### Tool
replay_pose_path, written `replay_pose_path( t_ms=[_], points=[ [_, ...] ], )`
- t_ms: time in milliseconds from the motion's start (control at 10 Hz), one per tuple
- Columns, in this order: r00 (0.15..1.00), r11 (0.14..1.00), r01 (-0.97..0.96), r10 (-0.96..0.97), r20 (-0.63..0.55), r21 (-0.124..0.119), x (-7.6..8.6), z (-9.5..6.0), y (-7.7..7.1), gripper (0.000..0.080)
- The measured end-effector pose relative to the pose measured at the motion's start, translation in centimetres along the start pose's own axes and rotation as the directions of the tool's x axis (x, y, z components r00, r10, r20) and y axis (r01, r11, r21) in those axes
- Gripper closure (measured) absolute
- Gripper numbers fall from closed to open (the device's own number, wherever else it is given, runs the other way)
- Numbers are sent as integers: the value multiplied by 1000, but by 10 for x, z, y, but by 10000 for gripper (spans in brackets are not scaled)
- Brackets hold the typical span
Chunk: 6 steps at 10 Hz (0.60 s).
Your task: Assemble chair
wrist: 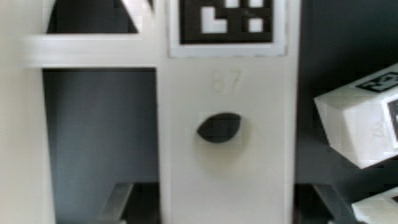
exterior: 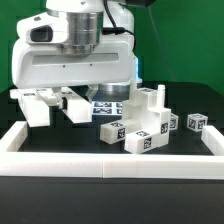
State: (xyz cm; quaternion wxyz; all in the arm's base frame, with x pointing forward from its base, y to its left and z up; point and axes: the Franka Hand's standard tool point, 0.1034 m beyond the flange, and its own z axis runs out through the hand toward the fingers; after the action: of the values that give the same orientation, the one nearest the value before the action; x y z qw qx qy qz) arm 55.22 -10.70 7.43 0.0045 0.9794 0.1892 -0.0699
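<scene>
The chair is partly assembled from matte-white pieces. In the wrist view a white frame piece (wrist: 222,85) with a dark round hole (wrist: 217,127) and a marker tag (wrist: 228,22) fills the picture. My gripper (wrist: 228,203) is shut on its upright bar, with a dark finger (wrist: 139,205) against each side. In the exterior view the gripper (exterior: 66,106) hangs low at the left, and the held piece (exterior: 36,104) juts out beside it just above the table. Other chair pieces (exterior: 145,128) stand joined at the centre right, with two pegs pointing up.
A small tagged white block (exterior: 197,122) sits on the exterior view's right. The marker board (exterior: 108,104) lies behind the joined pieces. A low white border rail (exterior: 110,160) runs along the front and both sides. Another white tagged part (wrist: 365,120) lies close to the held bar.
</scene>
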Motion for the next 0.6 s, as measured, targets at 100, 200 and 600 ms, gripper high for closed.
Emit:
replay_pose_path(
  t_ms=[100, 200, 600],
  points=[
    [997, 998, 70, -70, 13, 5, 0, -9, 0, 509],
    [991, 992, 130, -130, 11, 6, 1, -20, 0, 509],
    [980, 980, 199, -199, 10, 4, -3, -10, -1, 509]
  ],
)
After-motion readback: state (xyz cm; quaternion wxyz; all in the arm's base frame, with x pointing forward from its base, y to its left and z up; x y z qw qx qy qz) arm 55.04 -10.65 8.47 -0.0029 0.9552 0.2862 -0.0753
